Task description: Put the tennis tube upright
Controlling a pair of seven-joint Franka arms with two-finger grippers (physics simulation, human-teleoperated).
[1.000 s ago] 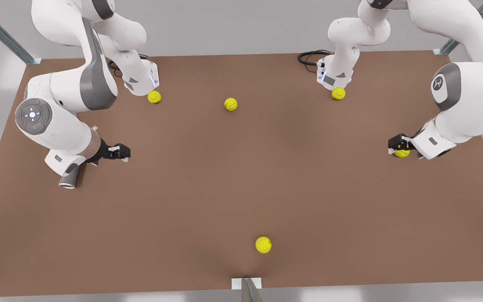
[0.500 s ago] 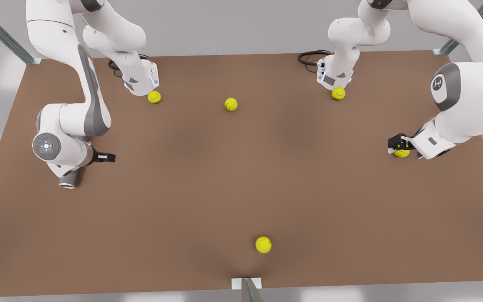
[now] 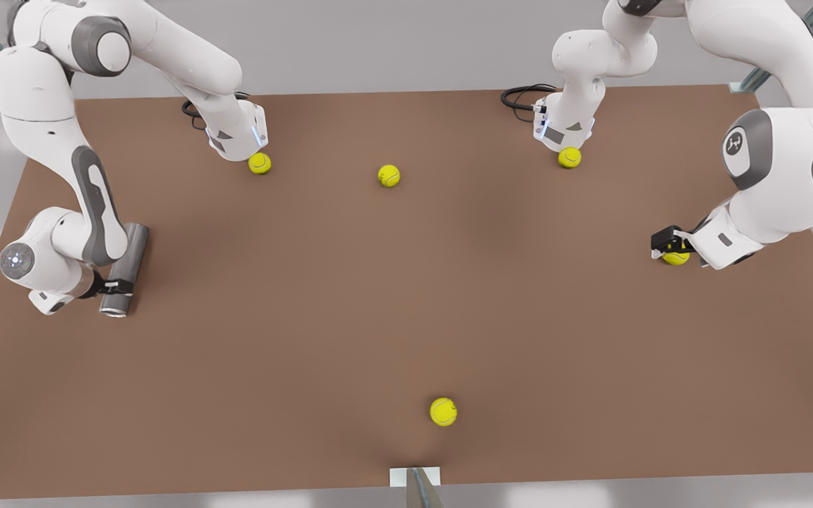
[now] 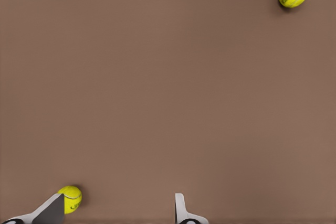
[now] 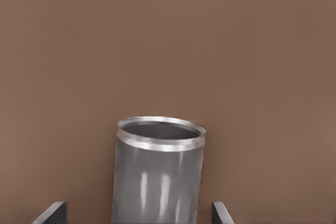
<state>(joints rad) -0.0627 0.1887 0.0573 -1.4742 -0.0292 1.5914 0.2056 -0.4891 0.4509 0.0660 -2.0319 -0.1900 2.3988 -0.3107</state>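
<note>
Right end effector spread wide, straddling the lying tennis tube, contact unclear. Left end effector open over one of five balls.

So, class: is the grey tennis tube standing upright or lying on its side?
Lying on its side: the tennis tube stretches lengthwise along the table.

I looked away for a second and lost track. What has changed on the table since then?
The right gripper swung from beside the lying dark grey cylindrical tennis tube to straddle it near its open, light-rimmed end, fingers open, nothing gripped. The tube, yellow tennis balls and left gripper, open by a ball, stayed put.
</note>
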